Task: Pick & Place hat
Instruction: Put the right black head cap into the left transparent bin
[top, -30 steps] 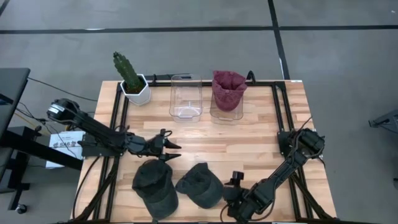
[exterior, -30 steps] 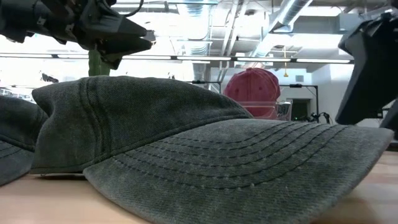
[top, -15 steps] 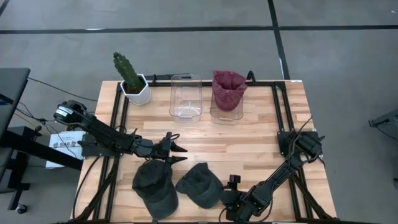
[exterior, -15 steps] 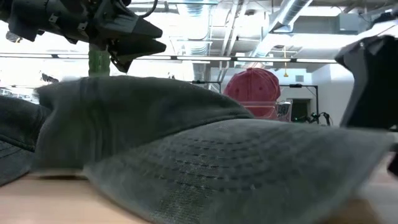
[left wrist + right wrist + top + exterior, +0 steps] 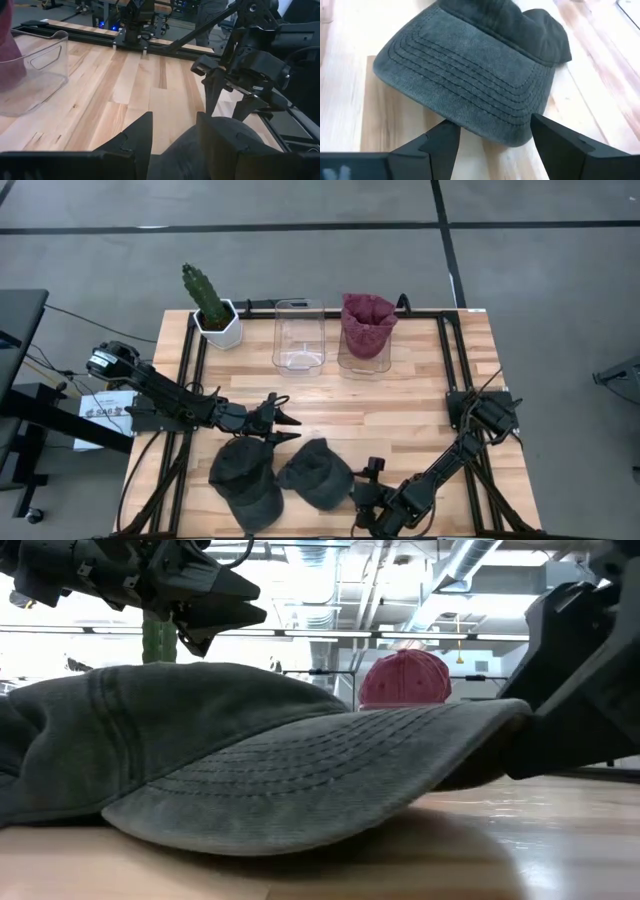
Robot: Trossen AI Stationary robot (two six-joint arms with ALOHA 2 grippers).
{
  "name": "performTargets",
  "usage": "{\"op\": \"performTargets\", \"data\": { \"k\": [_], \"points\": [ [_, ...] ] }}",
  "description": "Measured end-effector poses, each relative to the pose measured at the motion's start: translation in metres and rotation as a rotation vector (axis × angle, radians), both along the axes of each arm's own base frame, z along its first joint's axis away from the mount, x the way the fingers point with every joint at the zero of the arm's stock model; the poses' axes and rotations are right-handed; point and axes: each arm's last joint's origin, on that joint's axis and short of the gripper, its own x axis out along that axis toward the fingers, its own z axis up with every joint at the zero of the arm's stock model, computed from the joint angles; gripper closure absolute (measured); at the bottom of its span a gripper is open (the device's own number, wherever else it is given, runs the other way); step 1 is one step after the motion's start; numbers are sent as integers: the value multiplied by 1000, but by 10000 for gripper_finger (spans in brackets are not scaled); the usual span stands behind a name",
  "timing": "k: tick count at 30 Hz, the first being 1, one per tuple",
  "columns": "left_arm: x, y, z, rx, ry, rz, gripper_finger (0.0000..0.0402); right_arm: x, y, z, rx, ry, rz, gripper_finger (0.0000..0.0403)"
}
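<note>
Wooden table under dark hats.

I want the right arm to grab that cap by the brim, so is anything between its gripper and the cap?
Nothing visible. The right gripper is open, with the brim of the right-hand dark cap directly ahead of its fingers and only bare table between. The other dark cap lies beyond, to the left.

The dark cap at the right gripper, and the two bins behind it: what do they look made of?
Dark cap: looks like washed cotton twill or denim, matte and faded grey, with rows of stitching across the brim. Empty bin: apparently clear rigid plastic, glossy, since the wood shows through its walls. The bin with the red hat looks the same. Right gripper is open at the brim.
</note>
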Motion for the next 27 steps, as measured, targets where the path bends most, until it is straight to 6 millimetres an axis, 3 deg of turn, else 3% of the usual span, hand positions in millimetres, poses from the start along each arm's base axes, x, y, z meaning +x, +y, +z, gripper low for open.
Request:
{"op": "performTargets", "data": {
  "k": [5, 11, 27],
  "points": [
    [0, 0, 0, 2, 0, 0, 253, 4, -2, 0, 53, 8, -15, 220],
    [0, 0, 0, 2, 1, 0, 253, 9, -5, 0, 79, 3, -33, 382],
    [0, 0, 0, 2, 1, 0, 253, 4, -11, 0, 78, -116, -211, 400]
  ]
}}
